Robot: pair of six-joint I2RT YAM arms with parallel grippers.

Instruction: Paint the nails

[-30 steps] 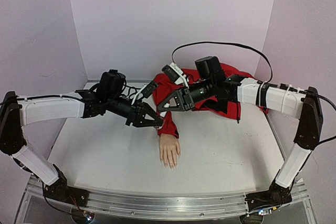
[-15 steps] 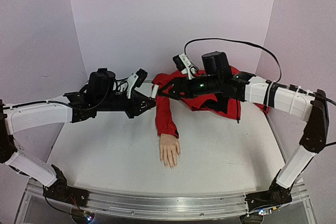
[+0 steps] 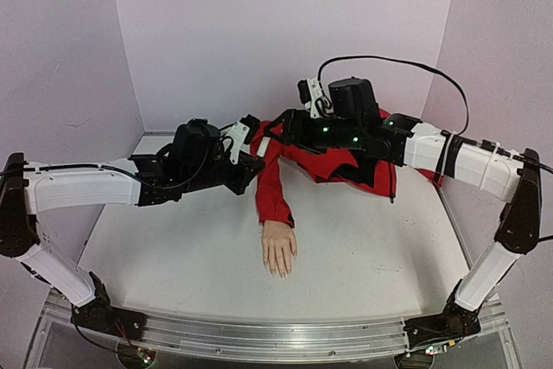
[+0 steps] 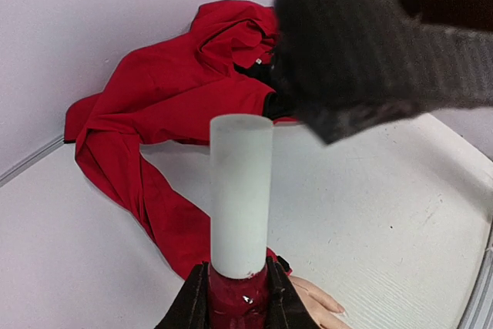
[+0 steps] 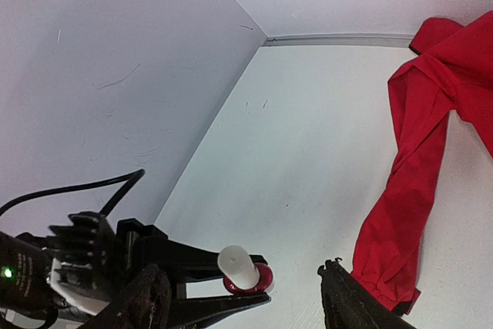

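Nails [image 3: 278, 271]: tiny, pale, on the mannequin hand [image 3: 279, 248] lying flat mid-table. Left gripper [image 4: 239, 310] pinched a white-capped polish bottle [image 4: 240, 221]. Right gripper [image 3: 270, 130], jaws spread, sat higher in the overhead view than before.

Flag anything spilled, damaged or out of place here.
Nothing looks spilled or broken. The red jacket lies crumpled at the back, one sleeve trailing to the mannequin hand. The polish bottle is capped, clamped in the left gripper.

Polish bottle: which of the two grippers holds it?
The left gripper: its fingers clamp the bottle below its white cap. The right gripper is open and empty.
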